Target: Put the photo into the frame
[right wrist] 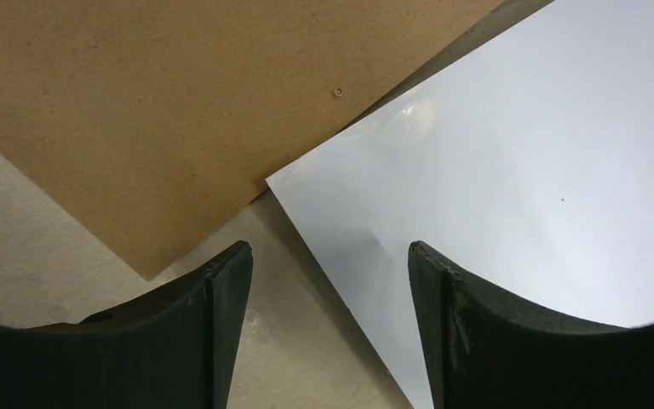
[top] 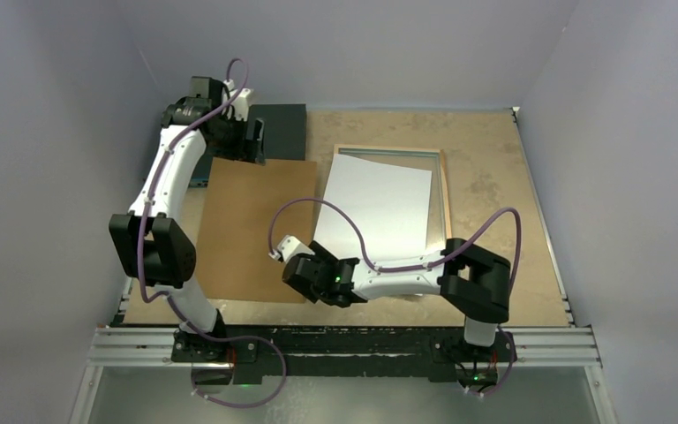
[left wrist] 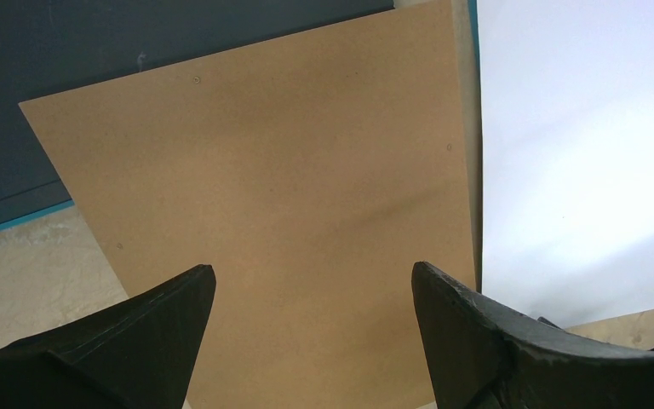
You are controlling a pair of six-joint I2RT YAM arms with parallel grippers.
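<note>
Facing a speckled tan worktop [top: 494,177] walled in lilac. Finding the photo [top: 380,199] lying blank side up across the frame [top: 445,190] in the middle of the worktop, long axis running near-to-far, slightly skewed. Gaping empty: right gripper [right wrist: 328,256] over its near-left corner, left gripper [left wrist: 313,274] over the board [top: 247,221].

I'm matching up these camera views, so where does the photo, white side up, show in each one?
Top external: the photo, right of centre, lying askew over the frame.
Left wrist: the right side.
Right wrist: the right half.
Shared landmark: the brown board, just left of the photo in all three.
</note>
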